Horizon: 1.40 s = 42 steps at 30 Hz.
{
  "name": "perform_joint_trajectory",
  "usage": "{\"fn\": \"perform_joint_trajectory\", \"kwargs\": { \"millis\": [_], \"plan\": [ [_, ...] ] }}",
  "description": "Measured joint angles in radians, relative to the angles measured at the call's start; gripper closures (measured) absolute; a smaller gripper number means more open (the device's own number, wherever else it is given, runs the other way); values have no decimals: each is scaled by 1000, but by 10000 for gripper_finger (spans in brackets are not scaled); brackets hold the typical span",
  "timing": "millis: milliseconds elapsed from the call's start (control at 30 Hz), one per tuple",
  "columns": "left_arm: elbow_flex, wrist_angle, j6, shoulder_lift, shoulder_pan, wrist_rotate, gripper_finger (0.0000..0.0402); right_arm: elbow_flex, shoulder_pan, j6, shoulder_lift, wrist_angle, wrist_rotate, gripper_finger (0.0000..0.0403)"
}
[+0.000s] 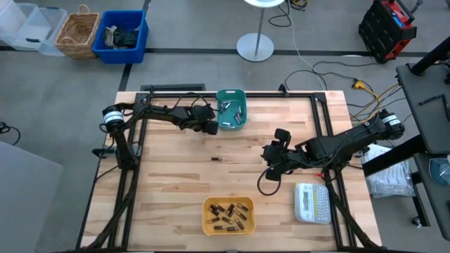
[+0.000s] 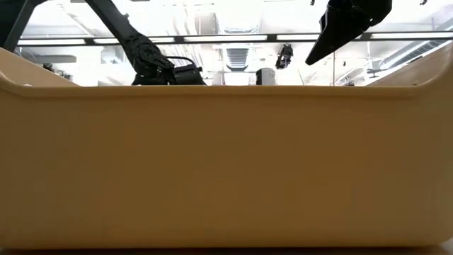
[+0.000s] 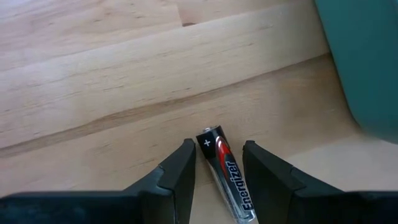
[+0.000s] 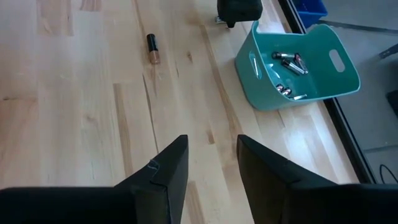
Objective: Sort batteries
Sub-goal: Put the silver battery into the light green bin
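Between the left end effector (image 3: 218, 171) fingers, a battery (image 3: 227, 174) reads "Energizer"

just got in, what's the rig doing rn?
Sorting batteries. The left gripper is beside the teal plastic bin, fingers open around a black and silver Energizer battery lying on the wooden table. The right gripper hovers open and empty mid-table. One loose dark and copper battery remains; others fill the yellow bin.

Tan bin wall (image 2: 226, 166) filling the low view, two dark arms above, bright room behind
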Motion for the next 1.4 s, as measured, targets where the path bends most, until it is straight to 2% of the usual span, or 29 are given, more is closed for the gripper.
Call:
{"fn": "perform_joint_trajectory", "kwargs": {
  "millis": [500,800,1067,1400],
  "plan": [
    [-1,-3,-2,0,0,6,291,0,0,-7,0,0,0,298],
    [-2,-11,-22,0,1,7,379,0,0,-7,0,1,0,307],
    [-4,-45,-20,-19,0,19,380,0,0,-7,0,2,0,294],
    [-6,-154,6,-148,-9,10,380,-1,0,-7,0,2,0,285]
  ]
}}
